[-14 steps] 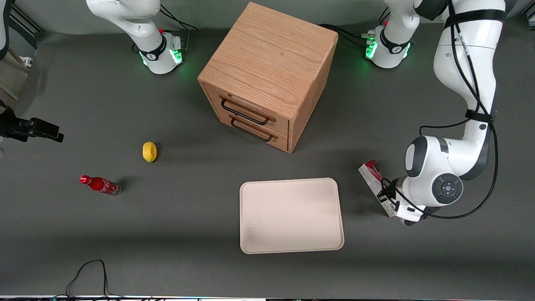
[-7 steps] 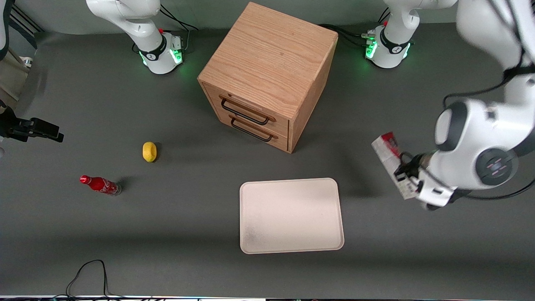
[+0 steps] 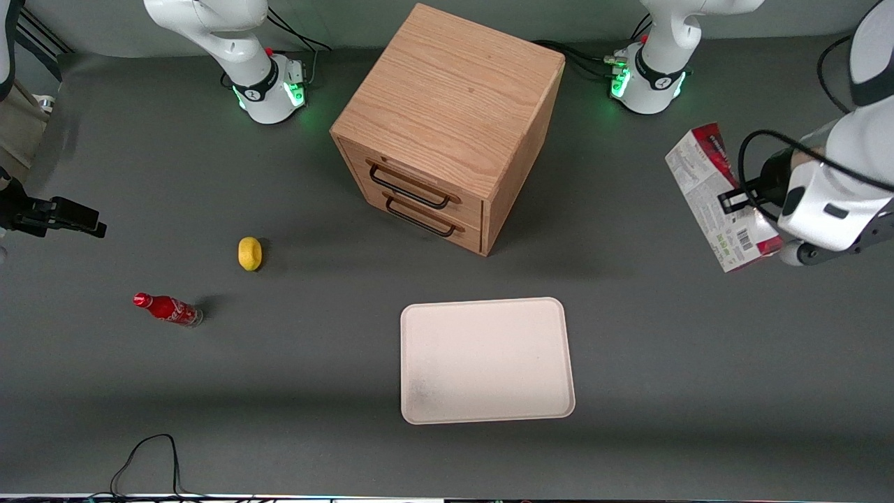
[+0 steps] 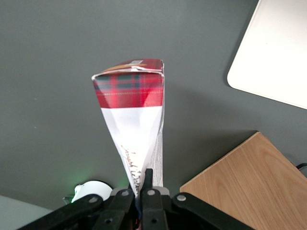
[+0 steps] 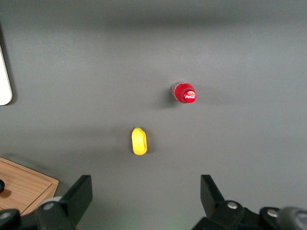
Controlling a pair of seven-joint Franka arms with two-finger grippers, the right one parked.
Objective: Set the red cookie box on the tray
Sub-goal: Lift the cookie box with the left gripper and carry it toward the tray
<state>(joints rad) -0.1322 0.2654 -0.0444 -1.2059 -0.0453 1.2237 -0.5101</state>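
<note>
A red cookie box [image 3: 719, 199] is hanging in the air above a dark grey table [image 3: 209, 391], toward the working arm's end of it, lifted clear of the surface and tilted. The gripper [image 3: 742, 201] is pinching the carton by a thin edge, its fingers [image 4: 147, 184] nearly shut on the cardboard. The box is long and slim — one broad face is showing white with small print and a barcode, the ends are red, and in the wrist view the end flap is showing a red tartan pattern above a white panel with script lettering. The tray [image 3: 487, 360], cream-white with rounded corners and a low rim, is lying flat on the table nearer the front camera than the box and well apart from it, with nothing on it. A wooden drawer cabinet [image 3: 447, 126] with two dark wire handles is standing near the middle of the table, farther from the front camera than the tray, and bare grey table is lying between the cabinet, the tray and the box. Toward the parked arm's end of the table, a yellow lemon [image 3: 249, 253] and a small red soda bottle [image 3: 167, 309] are resting near each other — both well away from the tray. A black cable [image 3: 150, 454] is looping over the table's edge closest to the front camera.
</note>
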